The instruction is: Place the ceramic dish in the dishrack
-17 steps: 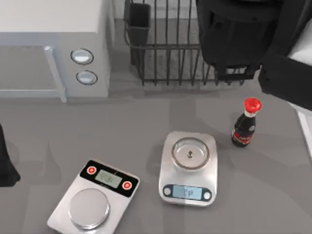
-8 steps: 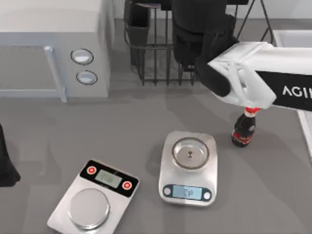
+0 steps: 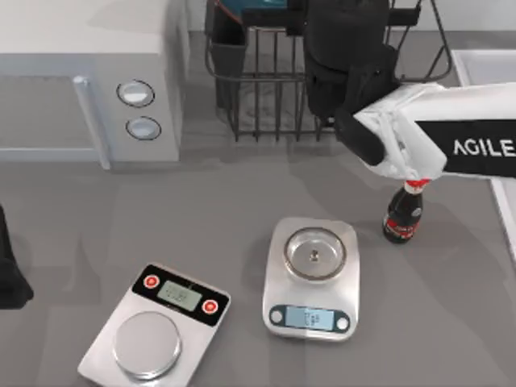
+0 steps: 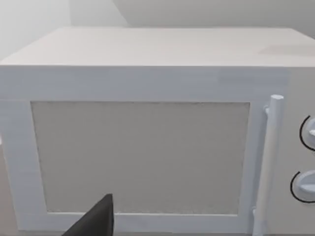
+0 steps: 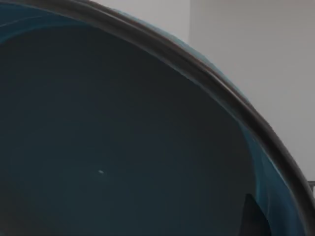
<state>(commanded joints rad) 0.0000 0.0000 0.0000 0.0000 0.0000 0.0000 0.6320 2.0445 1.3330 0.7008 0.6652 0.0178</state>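
Observation:
The ceramic dish is dark teal with a grey rim and sits very close in the right wrist view. Its teal edge pokes out over the dishrack at the back of the table in the top view. The dishrack is a black wire basket with a black utensil cup at its left corner. My right arm reaches over the rack's middle, its gripper shut on the dish, with one finger showing beside the rim. My left arm is parked at the left edge; a dark finger shows.
A white microwave stands at the back left, right beside the rack. Two kitchen scales lie in front, one in the middle and one at the front left. A red-capped dark bottle stands under my right forearm.
My right arm swung left from the rack's right end to over its middle, then shifted slightly right. The dish's teal edge now shows over the rack. The left arm stayed still.

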